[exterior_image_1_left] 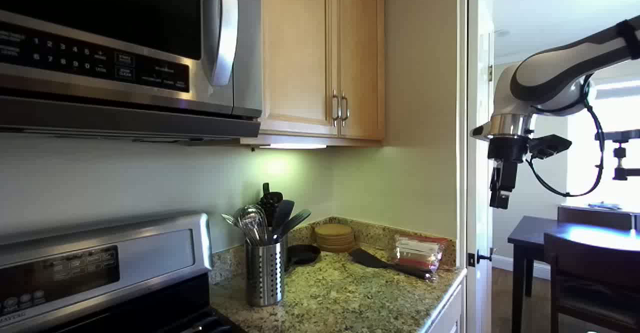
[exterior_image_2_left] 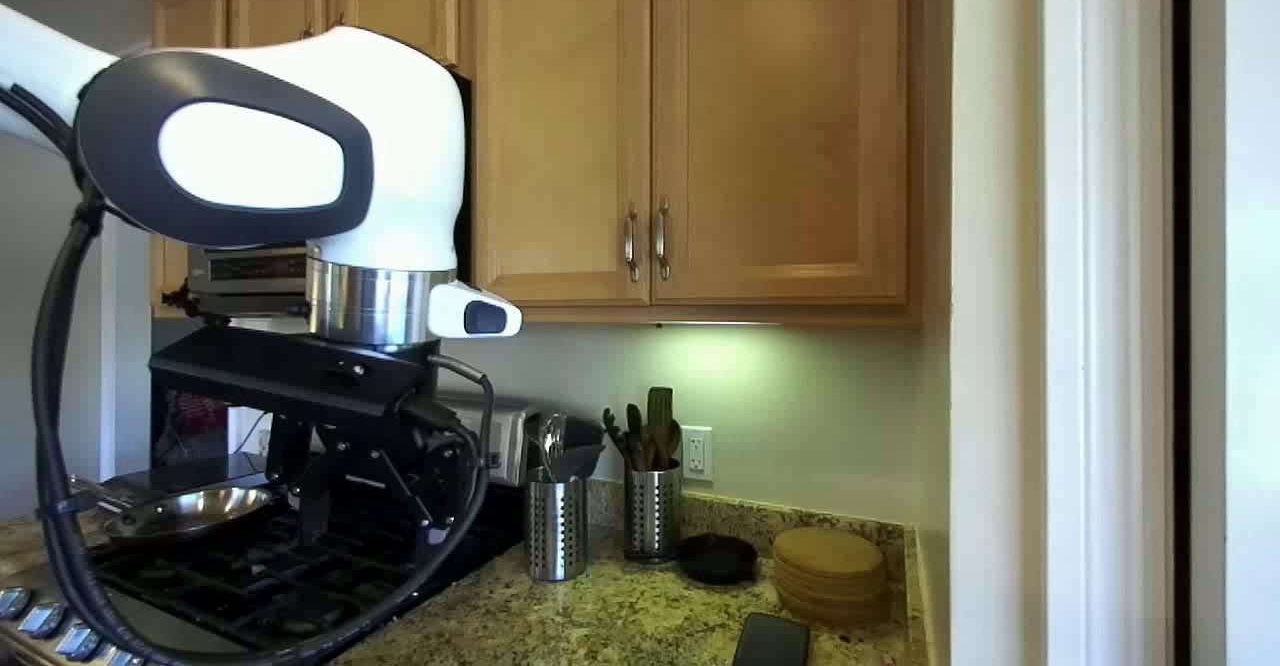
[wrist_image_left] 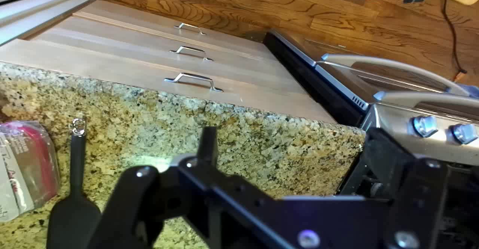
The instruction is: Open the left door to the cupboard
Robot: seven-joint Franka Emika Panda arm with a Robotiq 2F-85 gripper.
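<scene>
The cupboard (exterior_image_1_left: 300, 140) (exterior_image_2_left: 770, 314) is a light maple wall cabinet in both exterior views. Its left door (exterior_image_1_left: 300, 48) (exterior_image_2_left: 560, 126) is closed, flush with the twin door (exterior_image_1_left: 362, 58) (exterior_image_2_left: 785, 116). The left door's slim silver handle (exterior_image_1_left: 335, 108) (exterior_image_2_left: 631, 242) is near its right edge. My gripper (exterior_image_1_left: 500, 200) (exterior_image_2_left: 375, 526) points down, below handle height and well apart from the cupboard. In the wrist view its black fingers (wrist_image_left: 295, 140) are spread wide with nothing between them, above the granite counter. The cupboard is out of the wrist view.
A microwave (exterior_image_1_left: 220, 93) is beside the cupboard. Below, the counter (exterior_image_1_left: 340, 293) holds utensil canisters (exterior_image_1_left: 265, 273) (exterior_image_2_left: 652, 511), a stack of round tan items (exterior_image_1_left: 334, 237), a black spatula (wrist_image_left: 76, 166) and a plastic packet (wrist_image_left: 28, 166). A stove (exterior_image_2_left: 250, 566) adjoins it.
</scene>
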